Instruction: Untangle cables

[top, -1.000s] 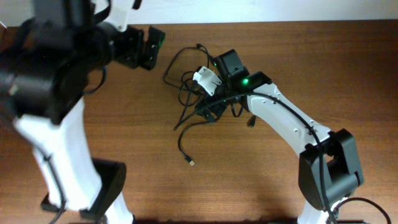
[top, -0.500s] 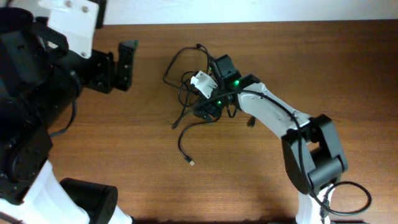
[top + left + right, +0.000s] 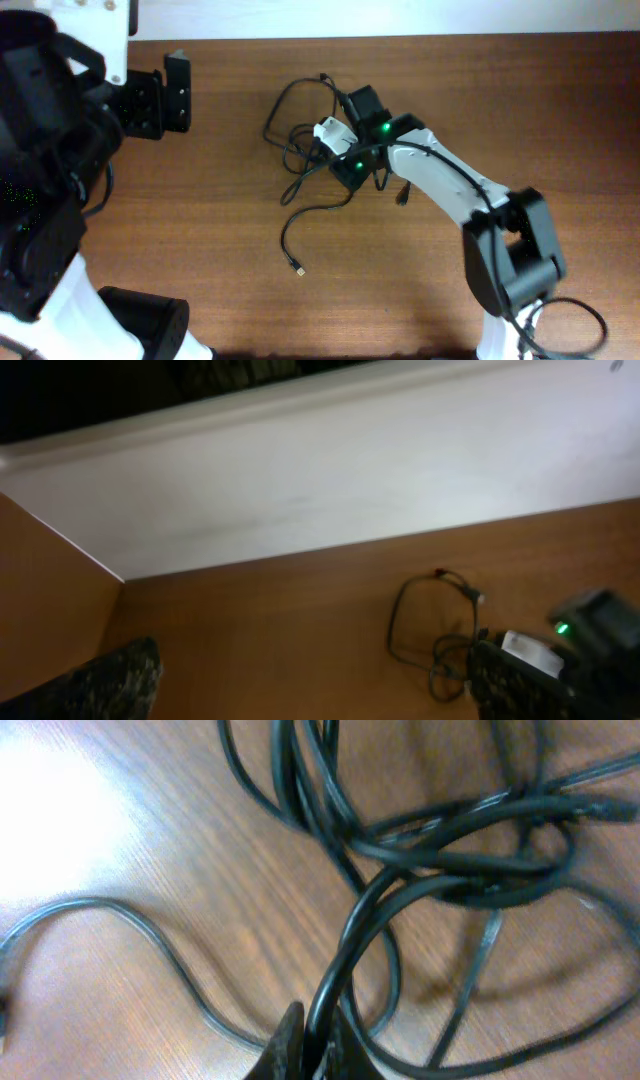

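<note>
Locate the cables [image 3: 300, 165] as one knotted bundle near the middle of the bench [image 3: 520, 90], toward its far edge. Note several loops crossing one another and a loose tail [image 3: 285, 235] running toward the near side, ending in a small plug [image 3: 299, 270].

Note the right gripper [image 3: 338, 172] at the bundle's right flank, clamped fully down on a single strand [image 3: 345, 950]. Confirm in the right wrist view: strand rising from between the fingertips [image 3: 285, 1045] and passing straight into the crossing loops.

Note the left gripper [image 3: 168, 92] spread wide, holding nothing, well apart from the bundle at the left side of the bench.

Hazards, judged from this layout:

- Dragging the whole bundle instead of freeing one cord. Likely when pulling with nothing pinning the other loops, given the unoccupied left gripper
- Tightening the knot. Likely when pulling along the strand's own line, given its path through the crossing directly ahead of the fingertips
- Losing the thin, smooth strand out of a narrow pinch under a sharp tug
- Snagging the plug on a loop, or sweeping the loose tail toward the near edge during a long pull
</note>
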`<state>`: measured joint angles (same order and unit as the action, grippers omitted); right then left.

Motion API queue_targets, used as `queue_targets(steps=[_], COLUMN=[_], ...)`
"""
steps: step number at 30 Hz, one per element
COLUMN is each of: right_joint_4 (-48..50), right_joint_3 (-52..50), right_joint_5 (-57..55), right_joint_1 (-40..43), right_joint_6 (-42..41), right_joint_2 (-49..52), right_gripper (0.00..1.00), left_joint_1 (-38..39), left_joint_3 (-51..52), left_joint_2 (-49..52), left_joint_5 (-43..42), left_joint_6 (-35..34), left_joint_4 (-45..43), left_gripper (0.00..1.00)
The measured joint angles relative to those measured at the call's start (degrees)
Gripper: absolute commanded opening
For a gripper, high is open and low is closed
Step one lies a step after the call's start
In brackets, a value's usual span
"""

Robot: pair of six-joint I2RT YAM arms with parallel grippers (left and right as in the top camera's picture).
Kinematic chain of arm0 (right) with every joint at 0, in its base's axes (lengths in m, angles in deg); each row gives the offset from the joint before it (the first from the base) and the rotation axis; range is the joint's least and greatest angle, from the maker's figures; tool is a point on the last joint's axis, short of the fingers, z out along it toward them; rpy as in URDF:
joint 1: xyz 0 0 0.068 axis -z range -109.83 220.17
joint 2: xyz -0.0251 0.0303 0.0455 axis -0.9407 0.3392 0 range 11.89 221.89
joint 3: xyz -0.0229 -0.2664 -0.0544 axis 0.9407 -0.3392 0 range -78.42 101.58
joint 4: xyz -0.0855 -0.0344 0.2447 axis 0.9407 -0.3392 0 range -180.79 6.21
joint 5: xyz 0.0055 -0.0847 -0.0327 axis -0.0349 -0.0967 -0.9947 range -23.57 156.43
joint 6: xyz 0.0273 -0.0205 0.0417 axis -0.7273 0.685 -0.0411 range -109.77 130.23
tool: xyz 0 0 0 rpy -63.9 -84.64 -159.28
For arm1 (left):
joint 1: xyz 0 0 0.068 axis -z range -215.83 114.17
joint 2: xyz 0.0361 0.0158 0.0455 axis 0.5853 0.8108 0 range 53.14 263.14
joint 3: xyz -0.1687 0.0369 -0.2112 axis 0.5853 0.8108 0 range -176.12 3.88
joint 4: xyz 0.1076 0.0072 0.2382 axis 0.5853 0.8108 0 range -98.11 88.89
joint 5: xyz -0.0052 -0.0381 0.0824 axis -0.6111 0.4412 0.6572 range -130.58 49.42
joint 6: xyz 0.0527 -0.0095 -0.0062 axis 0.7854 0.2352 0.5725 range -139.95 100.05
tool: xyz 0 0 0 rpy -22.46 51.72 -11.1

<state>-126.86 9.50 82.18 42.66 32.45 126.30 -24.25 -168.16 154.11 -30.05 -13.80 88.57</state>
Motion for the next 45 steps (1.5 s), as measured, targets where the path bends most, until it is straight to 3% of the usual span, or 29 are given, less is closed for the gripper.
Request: queue_targets(steps=[6,10,22,34,39,45], right_joint_4=[-15.19,-19.61,-19.63,-20.52,-21.27,-23.85], right_joint_3=[17.33,30.14,33.81,41.03,41.53,41.57], right_joint_5=[-0.46,-1.09,-10.91,-25.0,-30.36,-32.44], right_joint_1=[-0.46,-0.72,-0.72,-0.72,-0.72,-0.72], right_joint_6=[0.04,-2.64,-9.46,-11.56,-11.72,-11.74], right_joint_2=[-13.31,-24.3,-29.97,-30.64,-31.34,-32.09], right_gripper=[0.04,0.04,0.04,0.04,0.04,0.04], left_joint_1=[0.0,0.0,0.39,13.38,15.28,15.26], left_joint_3=[7.61,12.17,18.53,19.74,19.96,19.96], left_joint_2=[0.61,3.21,12.61,22.64,28.24,34.03], left_joint_5=[-3.91,-15.26,-41.99,-46.42,-46.56,-47.23], left_joint_6=[0.31,3.96,14.21,27.98,35.26,37.77], left_joint_4=[-1.68,-4.72,-5.25,-0.2,-0.17,-0.5], left_gripper=[0.98,0.98,0.99,0.98,0.98,0.99])
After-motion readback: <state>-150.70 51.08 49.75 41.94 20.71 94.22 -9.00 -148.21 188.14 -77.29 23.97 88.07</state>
